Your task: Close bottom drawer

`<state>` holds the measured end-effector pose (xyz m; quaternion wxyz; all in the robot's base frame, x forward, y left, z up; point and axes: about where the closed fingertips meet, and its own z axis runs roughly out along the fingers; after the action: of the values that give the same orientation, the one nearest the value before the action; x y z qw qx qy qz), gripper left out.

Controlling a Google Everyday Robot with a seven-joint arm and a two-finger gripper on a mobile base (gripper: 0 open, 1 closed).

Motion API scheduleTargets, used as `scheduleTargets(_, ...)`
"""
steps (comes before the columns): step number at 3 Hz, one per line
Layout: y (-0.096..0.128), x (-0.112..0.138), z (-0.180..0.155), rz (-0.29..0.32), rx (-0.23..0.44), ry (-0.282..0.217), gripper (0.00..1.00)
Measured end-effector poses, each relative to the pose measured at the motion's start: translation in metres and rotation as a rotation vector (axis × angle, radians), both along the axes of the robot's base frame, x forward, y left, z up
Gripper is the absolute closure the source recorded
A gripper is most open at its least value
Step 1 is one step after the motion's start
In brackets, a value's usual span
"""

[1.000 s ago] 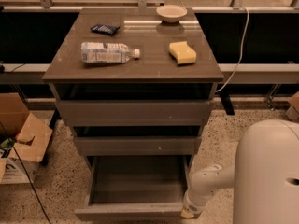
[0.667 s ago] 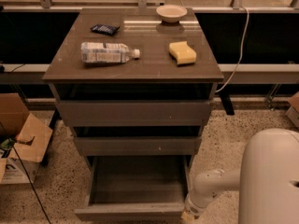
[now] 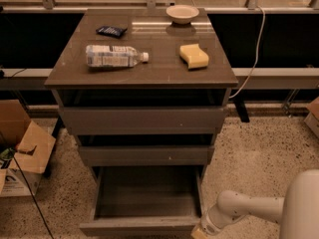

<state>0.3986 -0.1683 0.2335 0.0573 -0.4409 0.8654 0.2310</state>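
Note:
The bottom drawer (image 3: 144,195) of the grey-brown cabinet is pulled far out and is empty inside. Its slim front panel (image 3: 137,226) shows along the bottom edge of the camera view. My gripper (image 3: 200,231) is at the lower right, right by the right end of that front panel, and is partly cut off by the frame edge. My white arm (image 3: 249,209) reaches in from the right. The two drawers above, top (image 3: 142,119) and middle (image 3: 144,154), stand slightly out.
On the cabinet top (image 3: 164,63) lie a plastic bottle (image 3: 114,56), a yellow sponge (image 3: 194,56), a dark packet (image 3: 111,31) and a bowl (image 3: 182,13). A cardboard box (image 3: 22,151) stands on the floor at left. A cable (image 3: 255,49) hangs at right.
The arm and its large white shoulder have drawn right and lower in the view. The drawer looks as far out as before.

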Motion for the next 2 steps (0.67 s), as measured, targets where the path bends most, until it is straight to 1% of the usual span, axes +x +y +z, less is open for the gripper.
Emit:
scheduleTargets(1, 0.0, 0.002, -0.014, -0.026, 0.052, 0.003, 1.0)
scheduleTargets(2, 0.005, 0.01, -0.029, -0.025, 0.086, 0.009, 1.0)
